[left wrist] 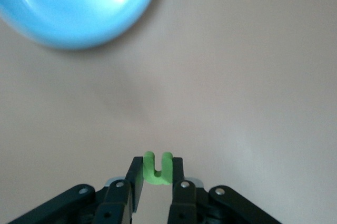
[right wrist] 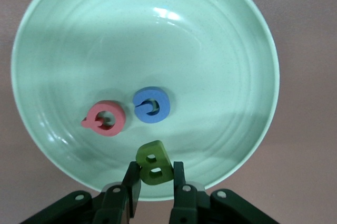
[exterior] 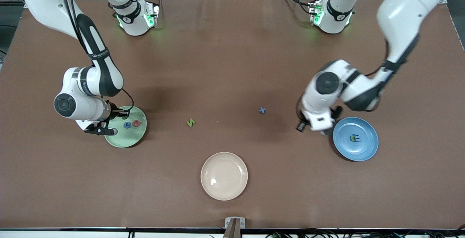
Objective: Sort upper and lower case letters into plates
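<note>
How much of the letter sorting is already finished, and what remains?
Done: a red letter and a blue letter lie in the green plate; two letters lie in the blue plate.

In hand: right gripper holds a green B over the green plate; left gripper holds a green u beside the blue plate.

Left: green letter and blue x on the table.

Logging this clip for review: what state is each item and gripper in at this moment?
Left gripper: shut on green u, beside blue plate.
Right gripper: shut on olive B, over green plate.
Green plate: holds blue letter, red letter.
Cream plate: empty.
</note>
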Controlling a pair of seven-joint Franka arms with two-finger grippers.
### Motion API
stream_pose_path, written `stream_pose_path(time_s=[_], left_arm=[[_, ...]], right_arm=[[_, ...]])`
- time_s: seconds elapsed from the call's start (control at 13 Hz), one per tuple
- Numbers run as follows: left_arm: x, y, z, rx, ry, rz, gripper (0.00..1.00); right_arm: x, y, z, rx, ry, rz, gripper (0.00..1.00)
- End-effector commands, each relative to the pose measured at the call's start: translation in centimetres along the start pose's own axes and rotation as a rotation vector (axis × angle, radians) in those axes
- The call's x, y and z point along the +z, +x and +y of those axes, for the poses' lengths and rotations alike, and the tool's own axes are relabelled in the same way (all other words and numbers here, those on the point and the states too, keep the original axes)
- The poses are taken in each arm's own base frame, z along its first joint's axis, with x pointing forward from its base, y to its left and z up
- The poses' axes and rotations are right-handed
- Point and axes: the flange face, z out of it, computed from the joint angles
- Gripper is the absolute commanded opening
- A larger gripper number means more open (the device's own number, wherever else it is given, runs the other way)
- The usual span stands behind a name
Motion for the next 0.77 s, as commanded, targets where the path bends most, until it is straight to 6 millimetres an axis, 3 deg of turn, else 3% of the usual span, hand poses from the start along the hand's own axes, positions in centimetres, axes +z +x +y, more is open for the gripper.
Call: stream_pose_path(time_s=[0.0, 0.08, 0.23, 0.31, 0.38, 0.54, 0.69], left_arm=[[0.1, 6.3, -2.2, 0.070, 0.010, 0.002, 0.00], [0.7, 8.7, -3.6, 0.080, 0.020, -0.006, 0.01], [2.1, 11.4, -5.9, 0.089, 0.047, -0.020, 0.09], [2.8, 13.0, -7.0, 0.082, 0.057, -0.021, 0.22], [3.8, 14.3, -8.0, 0.064, 0.069, -0.031, 0.42], [4.1, 15.6, -9.0, 0.031, 0.075, -0.033, 1.00], [3.6, 15.2, -8.6, 0.023, 0.071, -0.029, 1.00]], right_arm=[[0.1, -0.2, 0.3, 0.003, 0.011, 0.003, 0.57], [0.1, -0.3, 0.2, 0.009, 0.016, 0.003, 1.00], [0.0, -0.5, -0.8, 0.012, 0.018, -0.003, 1.00], [-0.3, -0.6, -2.5, 0.025, 0.027, 0.001, 1.00], [-0.6, -0.9, -5.2, 0.051, 0.035, 0.007, 1.00], [-1.6, -1.7, -11.8, 0.104, 0.029, 0.046, 1.00], [-0.7, -2.0, -16.8, 0.174, 0.040, 0.102, 1.00]])
